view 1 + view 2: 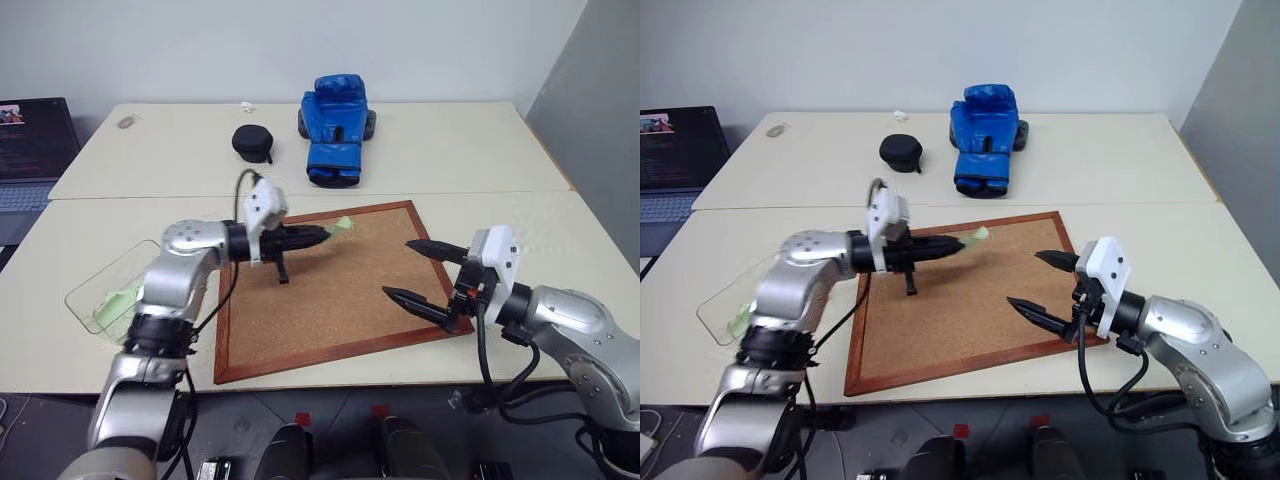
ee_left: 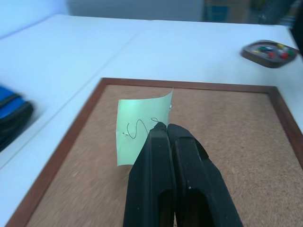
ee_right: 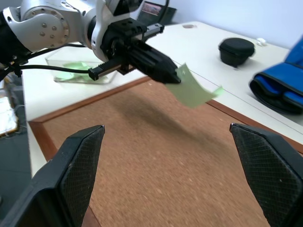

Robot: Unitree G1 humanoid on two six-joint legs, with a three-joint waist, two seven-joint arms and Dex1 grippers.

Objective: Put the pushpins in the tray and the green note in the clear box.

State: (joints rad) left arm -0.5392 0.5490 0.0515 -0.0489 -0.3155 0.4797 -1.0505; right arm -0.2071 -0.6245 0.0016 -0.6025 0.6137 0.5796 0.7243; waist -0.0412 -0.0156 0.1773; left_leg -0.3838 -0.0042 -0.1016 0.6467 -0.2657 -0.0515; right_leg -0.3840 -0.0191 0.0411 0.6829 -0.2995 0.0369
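1. One pale-green rectangular paper note [image 2: 142, 125] hung pinched by its near edge between the pressed-together black fingers of the left gripper [image 1: 322, 234], held above the wood-framed corkboard [image 1: 350, 300] and not touching it.
2. We judged the step in hand to be carrying that note to the transparent plastic box with low walls [image 1: 105, 290], which sat on the table just beside the board's left edge, on the left arm's own side.
3. To do it well, we thought the pinch should stay firm while the arm swung back over the box, the slip brought inside the walls and let go low, since light paper drifts.
4. One clear box was in view, and it already held pale-green paper [image 1: 122, 298]; whether that was a wad or a slip we could not tell.
5. One small dark reddish-brown dish [image 2: 270, 52] showed in the left wrist view, well apart from the board, with several coloured pushpins [image 2: 273, 51] in it; they were too small to count surely.
6. Two grippers: the right gripper [image 1: 418, 270] hovered over the board's right part, fingers spread wide, holding nothing.
7. We saw no pins on the cork.
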